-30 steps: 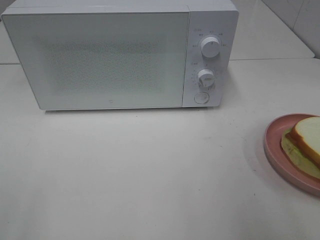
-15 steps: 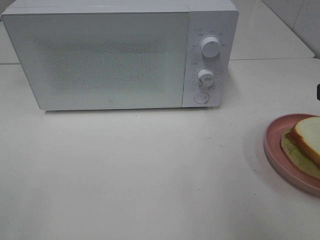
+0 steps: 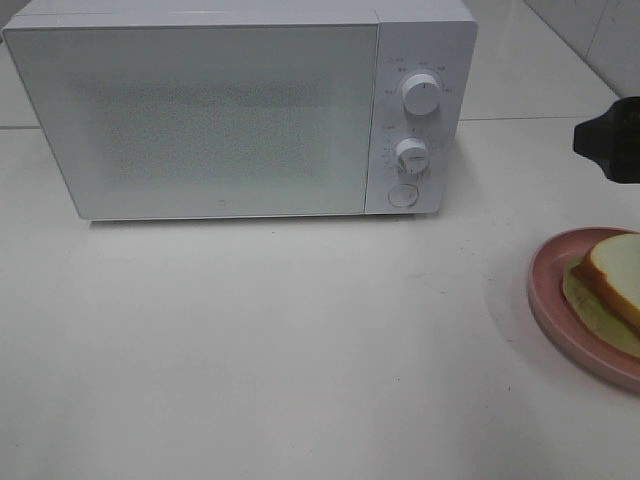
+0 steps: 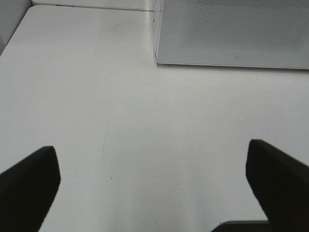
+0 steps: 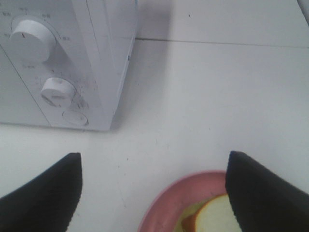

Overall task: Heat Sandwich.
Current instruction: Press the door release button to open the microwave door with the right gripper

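The sandwich (image 3: 615, 275), white bread with a tan crust and pale green filling, lies on a round pink plate (image 3: 545, 300) at the table's right edge. A white microwave (image 3: 200, 110) stands at the back with its door closed. The dark tip of my right arm (image 3: 612, 140) shows at the right edge, behind and above the plate. In the right wrist view my right gripper (image 5: 153, 155) is open, empty, with the plate (image 5: 169, 203) and sandwich (image 5: 212, 215) just beyond its fingers. My left gripper (image 4: 150, 147) is open over bare table, off the microwave's (image 4: 231, 29) left front corner.
The microwave's panel carries two round knobs (image 3: 421, 95) (image 3: 411, 155) and a round button (image 3: 402, 196) below them. White table (image 3: 280, 350) stretches in front of the microwave. A seam runs across the table behind the plate, and a tiled wall shows at the far right.
My right arm's dark tip has come into the exterior view from the right edge, above the plate. The microwave, plate and sandwich have not moved.
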Action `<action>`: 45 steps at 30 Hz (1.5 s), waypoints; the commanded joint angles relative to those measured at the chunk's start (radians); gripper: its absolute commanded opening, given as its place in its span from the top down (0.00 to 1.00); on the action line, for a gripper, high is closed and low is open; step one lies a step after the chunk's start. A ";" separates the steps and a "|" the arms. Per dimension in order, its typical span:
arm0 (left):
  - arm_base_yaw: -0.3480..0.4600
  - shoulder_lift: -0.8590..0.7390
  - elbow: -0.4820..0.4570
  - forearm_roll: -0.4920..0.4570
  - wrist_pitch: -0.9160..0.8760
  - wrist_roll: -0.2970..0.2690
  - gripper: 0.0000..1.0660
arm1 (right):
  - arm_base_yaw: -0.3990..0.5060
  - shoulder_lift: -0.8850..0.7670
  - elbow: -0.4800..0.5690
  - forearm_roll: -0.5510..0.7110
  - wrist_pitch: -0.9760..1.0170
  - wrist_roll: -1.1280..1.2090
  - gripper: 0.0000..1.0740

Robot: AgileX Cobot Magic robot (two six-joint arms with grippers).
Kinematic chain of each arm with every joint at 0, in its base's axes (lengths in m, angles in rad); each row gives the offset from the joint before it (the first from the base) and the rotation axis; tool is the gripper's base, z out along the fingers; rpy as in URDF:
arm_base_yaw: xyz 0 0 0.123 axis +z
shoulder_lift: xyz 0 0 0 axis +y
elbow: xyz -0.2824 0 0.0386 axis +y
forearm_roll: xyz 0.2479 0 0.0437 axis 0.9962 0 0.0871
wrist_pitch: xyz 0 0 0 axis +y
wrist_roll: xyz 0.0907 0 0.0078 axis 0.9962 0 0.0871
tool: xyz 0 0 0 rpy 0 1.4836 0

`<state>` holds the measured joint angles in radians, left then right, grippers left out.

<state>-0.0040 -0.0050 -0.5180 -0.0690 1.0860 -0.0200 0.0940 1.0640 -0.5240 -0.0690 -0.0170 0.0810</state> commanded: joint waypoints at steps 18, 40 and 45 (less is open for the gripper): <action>0.004 -0.023 0.002 -0.001 -0.013 -0.001 0.08 | 0.198 0.237 0.146 0.455 -0.578 -0.309 0.29; 0.004 -0.023 0.002 -0.001 -0.013 -0.001 0.08 | 0.598 0.534 0.145 0.856 -1.029 -0.422 0.29; 0.004 -0.023 0.002 -0.001 -0.013 -0.001 0.08 | 0.672 0.586 0.132 0.930 -1.080 -0.423 0.29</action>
<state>-0.0040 -0.0050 -0.5180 -0.0690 1.0860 -0.0200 0.7450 1.6400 -0.3830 0.8340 -1.0710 -0.3320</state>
